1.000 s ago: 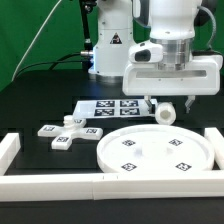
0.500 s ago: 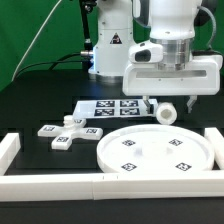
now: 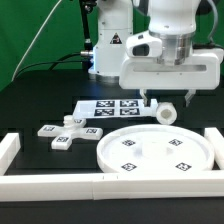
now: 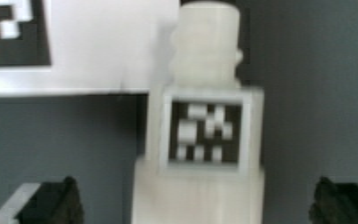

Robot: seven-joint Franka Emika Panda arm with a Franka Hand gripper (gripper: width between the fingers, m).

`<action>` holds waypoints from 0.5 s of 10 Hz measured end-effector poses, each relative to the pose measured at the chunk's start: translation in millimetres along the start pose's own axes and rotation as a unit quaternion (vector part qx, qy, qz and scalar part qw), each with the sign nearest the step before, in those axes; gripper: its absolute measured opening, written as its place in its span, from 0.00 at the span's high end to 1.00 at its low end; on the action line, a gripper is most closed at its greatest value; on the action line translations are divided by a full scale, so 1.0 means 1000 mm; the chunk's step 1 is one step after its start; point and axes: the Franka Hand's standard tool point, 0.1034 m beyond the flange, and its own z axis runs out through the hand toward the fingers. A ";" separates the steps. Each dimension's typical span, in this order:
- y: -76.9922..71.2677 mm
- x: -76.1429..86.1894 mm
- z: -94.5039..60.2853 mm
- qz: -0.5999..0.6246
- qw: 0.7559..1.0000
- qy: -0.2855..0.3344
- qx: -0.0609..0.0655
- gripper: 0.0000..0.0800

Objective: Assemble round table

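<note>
The short white cylinder leg [image 3: 167, 112] lies on its side on the black table, just behind the large round disc top [image 3: 155, 150]. My gripper [image 3: 168, 99] hovers right over the leg, open, with one finger on each side and not touching it. In the wrist view the leg [image 4: 202, 110] fills the middle and shows its tag. The dark fingertips [image 4: 51, 202] stand apart from it on both sides, around my gripper's [image 4: 197, 202] centre. The cross-shaped base [image 3: 68, 131] lies to the exterior view's left of the disc.
The marker board [image 3: 112, 107] lies behind the leg, toward the exterior view's left, and its corner shows in the wrist view [image 4: 25, 45]. White border rails [image 3: 100, 186] run along the front and the left side. The arm's base [image 3: 105, 50] stands at the back.
The hand has shifted a little up and toward the exterior view's left above the leg. The leg, disc and base have not moved.
</note>
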 end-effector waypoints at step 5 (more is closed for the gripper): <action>0.011 -0.003 -0.001 0.001 0.988 -0.153 -0.026 0.19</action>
